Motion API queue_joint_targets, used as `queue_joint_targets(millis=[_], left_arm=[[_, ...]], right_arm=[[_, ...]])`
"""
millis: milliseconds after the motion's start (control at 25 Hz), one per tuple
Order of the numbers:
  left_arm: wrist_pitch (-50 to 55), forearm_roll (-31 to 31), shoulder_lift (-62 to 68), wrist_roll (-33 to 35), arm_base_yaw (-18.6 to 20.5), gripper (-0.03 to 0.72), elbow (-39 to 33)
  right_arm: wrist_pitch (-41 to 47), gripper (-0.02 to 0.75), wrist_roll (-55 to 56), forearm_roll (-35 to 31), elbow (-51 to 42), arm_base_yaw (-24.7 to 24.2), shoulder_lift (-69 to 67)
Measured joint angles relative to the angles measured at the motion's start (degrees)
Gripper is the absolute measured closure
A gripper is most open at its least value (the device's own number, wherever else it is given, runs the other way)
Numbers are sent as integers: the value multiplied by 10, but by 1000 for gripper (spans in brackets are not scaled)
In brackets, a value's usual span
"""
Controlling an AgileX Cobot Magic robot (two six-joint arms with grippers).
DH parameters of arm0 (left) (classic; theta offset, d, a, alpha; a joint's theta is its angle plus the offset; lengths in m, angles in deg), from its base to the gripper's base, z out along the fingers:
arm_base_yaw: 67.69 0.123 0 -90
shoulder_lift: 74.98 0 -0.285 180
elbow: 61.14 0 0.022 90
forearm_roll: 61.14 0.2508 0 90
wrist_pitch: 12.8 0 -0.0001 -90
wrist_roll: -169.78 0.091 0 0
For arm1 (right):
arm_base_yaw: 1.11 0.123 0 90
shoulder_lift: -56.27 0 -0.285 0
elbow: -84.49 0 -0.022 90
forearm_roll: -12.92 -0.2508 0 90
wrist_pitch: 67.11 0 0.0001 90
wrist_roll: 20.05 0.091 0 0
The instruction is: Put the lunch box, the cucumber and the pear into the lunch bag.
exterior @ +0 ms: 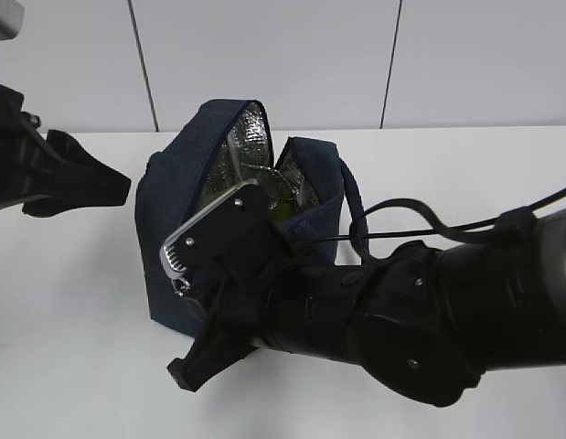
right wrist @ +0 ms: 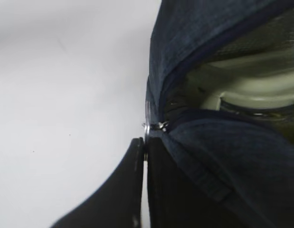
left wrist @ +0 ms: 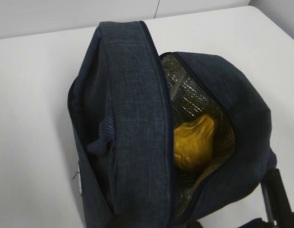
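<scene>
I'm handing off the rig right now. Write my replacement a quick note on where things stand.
Right gripper: jaws closed at the zipper pull of the lunch bag; the grip itself is hidden.
Left gripper: off to the bag's left, holding nothing visible; jaws unclear.
Pear and lunch box are inside the open bag.
Cucumber: not visible, so confirm it is packed.
</scene>
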Motion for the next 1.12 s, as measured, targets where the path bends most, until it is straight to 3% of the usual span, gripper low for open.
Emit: queue_joint_targets(millis=[480, 880, 1000, 1120], left_arm=[[51, 2, 0, 22, 0, 447, 0], [59, -2, 0, 99, 1, 447, 0], [87, -67, 3, 164, 28, 447, 0], [151, -182, 18, 287, 97, 447, -4]], right_arm=[[42, 738, -5, 0, 13, 0, 49], [106, 738, -17, 0, 64, 0, 61], [114, 738, -20, 0, 70, 0, 61], [118, 738, -24, 0, 72, 0, 61]])
